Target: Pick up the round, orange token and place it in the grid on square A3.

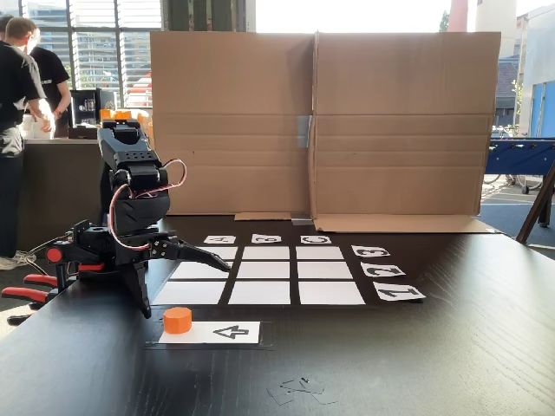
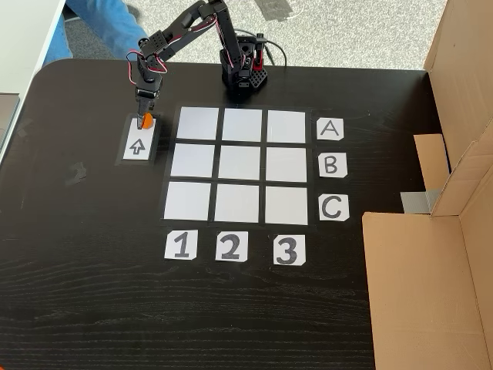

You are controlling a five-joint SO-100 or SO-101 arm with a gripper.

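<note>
The orange token (image 1: 177, 320) (image 2: 145, 121) stands upright on the end of a white arrow card (image 1: 227, 332) (image 2: 137, 146), beside the grid (image 1: 269, 270) (image 2: 243, 165). My gripper (image 1: 187, 289) (image 2: 145, 114) hangs open just above the token. In the low fixed view one finger points down at the token's left and the other reaches right over the grid's left column. Square A3 (image 1: 224, 253) (image 2: 286, 125) is a bare white corner cell. It is the far left cell in the low view and the top right cell in the view from above.
A tall cardboard wall (image 1: 321, 121) (image 2: 439, 262) closes off the side of the table beyond the A-B-C labels. The arm's base (image 2: 245, 73) is clamped at the table edge with red-handled clamps (image 1: 26, 290). People (image 1: 22, 104) stand behind it. Tape scraps (image 1: 299, 388) lie near the front.
</note>
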